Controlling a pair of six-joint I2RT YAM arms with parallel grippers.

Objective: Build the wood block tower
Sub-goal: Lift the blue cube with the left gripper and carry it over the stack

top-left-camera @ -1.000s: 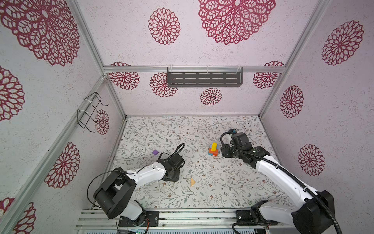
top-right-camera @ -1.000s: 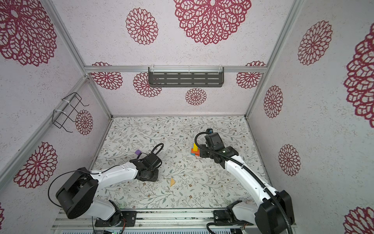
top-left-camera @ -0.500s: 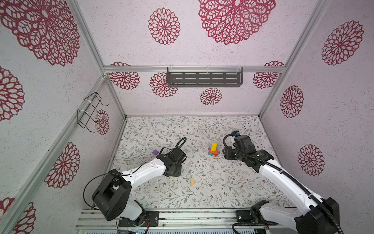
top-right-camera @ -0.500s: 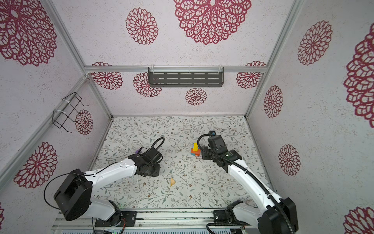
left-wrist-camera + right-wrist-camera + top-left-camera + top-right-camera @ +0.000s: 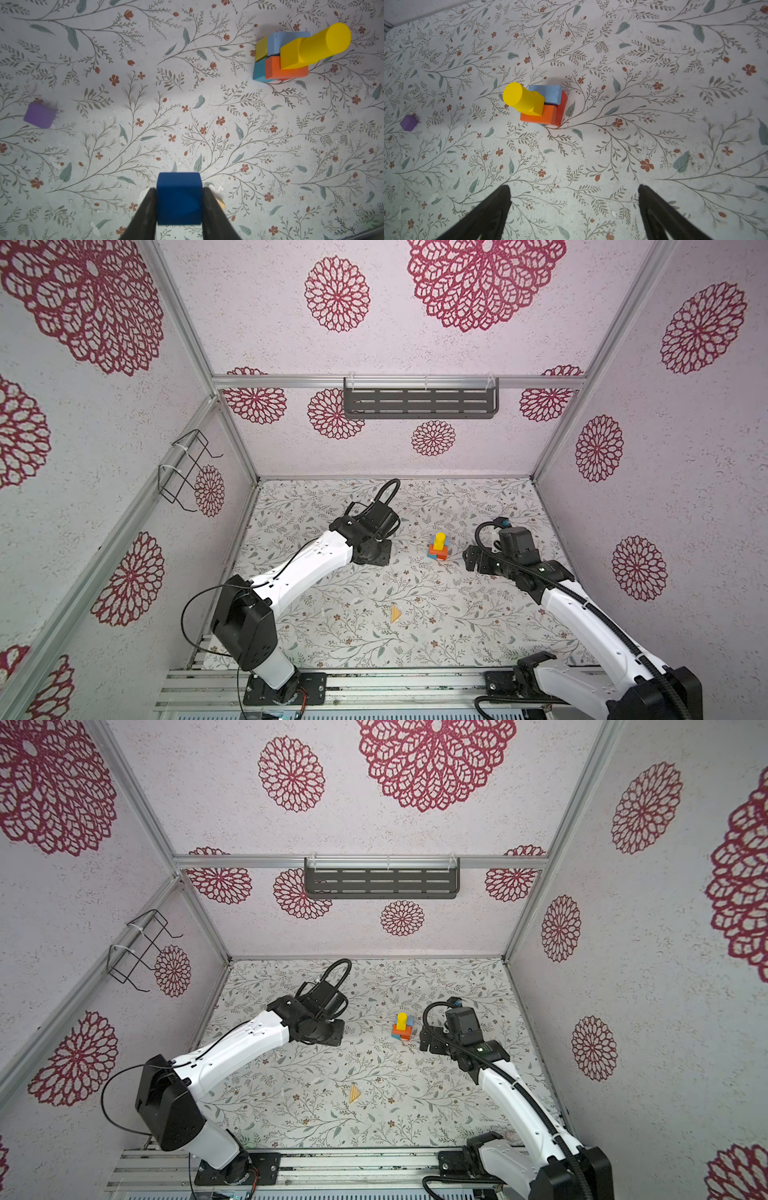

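The tower [image 5: 439,547] [image 5: 402,1027] stands right of the floor's middle. It has teal, red and dull-yellow blocks low down, orange and light-blue bricks above, and a yellow block with a yellow cylinder [image 5: 517,96] on top. My left gripper [image 5: 179,190] is shut on a dark blue cube [image 5: 179,197], held above the floor well short of the tower [image 5: 291,54]. My right gripper [image 5: 573,190] is wide open and empty, drawn back from the tower [image 5: 542,106]. A purple cube [image 5: 40,115] [image 5: 409,122] lies alone on the floor. An unpainted wedge [image 5: 395,613] [image 5: 353,1093] lies nearer the front.
The floral mat [image 5: 415,647] is boxed in by patterned walls. A dark slotted shelf [image 5: 419,403] hangs on the back wall and a wire rack [image 5: 187,472] on the left wall. The left arm [image 5: 307,568] hides the purple cube in both top views.
My right gripper has opened wide and backed away from the tower. My left arm has risen and swung toward the middle, carrying the blue cube.
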